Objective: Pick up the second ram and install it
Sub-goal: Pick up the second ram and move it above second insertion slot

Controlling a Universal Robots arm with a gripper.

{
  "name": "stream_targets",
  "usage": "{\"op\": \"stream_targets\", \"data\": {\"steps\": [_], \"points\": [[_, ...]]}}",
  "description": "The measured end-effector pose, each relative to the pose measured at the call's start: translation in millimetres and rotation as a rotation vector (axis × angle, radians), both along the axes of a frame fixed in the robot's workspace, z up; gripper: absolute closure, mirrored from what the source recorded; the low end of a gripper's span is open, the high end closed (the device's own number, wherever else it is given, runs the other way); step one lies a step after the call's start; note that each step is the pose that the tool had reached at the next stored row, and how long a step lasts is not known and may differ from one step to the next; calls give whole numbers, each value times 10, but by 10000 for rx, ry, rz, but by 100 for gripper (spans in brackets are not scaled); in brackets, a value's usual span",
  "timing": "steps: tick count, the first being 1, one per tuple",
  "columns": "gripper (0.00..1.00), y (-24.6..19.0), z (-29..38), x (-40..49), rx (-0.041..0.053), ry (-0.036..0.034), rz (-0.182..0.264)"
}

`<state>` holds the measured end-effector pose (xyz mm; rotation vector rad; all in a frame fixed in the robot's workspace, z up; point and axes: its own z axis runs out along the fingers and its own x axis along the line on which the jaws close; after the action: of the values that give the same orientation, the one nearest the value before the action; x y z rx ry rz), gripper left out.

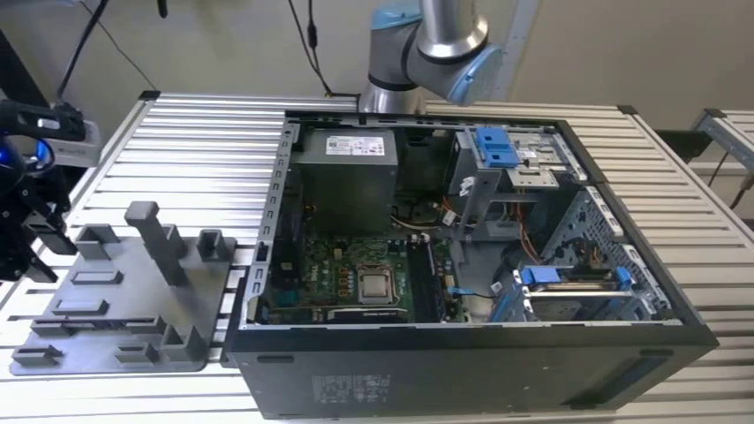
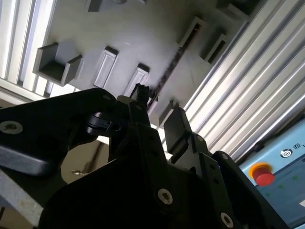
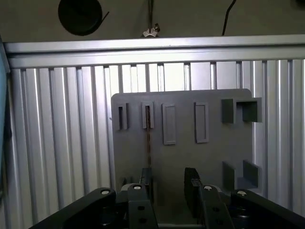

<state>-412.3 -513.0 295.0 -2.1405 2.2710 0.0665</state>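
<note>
One arm (image 1: 430, 44), one open computer case (image 1: 471, 353), one grey tray (image 1: 124, 287), all on a slatted metal table (image 1: 189, 150). The tray sits by the table's edge on the exterior view's left, just beside the case.

I count one ram (image 3: 148, 138) on the tray. It is a thin dark strip standing on edge near one side edge of the tray, with one end in a small slotted holder.

The arm rises from its base behind the case. Its far end hangs over the table edge beside the tray, where the exterior view cuts part of it off.

In both wrist views the gripper (image 3: 169, 186) hovers above the tray with its two fingers (image 3: 192, 186) partly open and nothing between them. One finger lines up with the ram's near end, but I cannot tell whether they touch.

The ram's chips and label are too thin to make out. In the second wrist view the gripper's black body hides much of the tray, and one red button (image 2: 259, 174) sits on a pale blue panel cut off at the corner.
</note>
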Motion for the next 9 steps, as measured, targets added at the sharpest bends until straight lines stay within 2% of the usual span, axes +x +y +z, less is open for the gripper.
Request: {"op": "stream_targets", "data": {"steps": [5, 9], "points": [[58, -38, -80, 21, 17, -1, 0], [58, -41, -120, 34, 18, -7, -1]]}}
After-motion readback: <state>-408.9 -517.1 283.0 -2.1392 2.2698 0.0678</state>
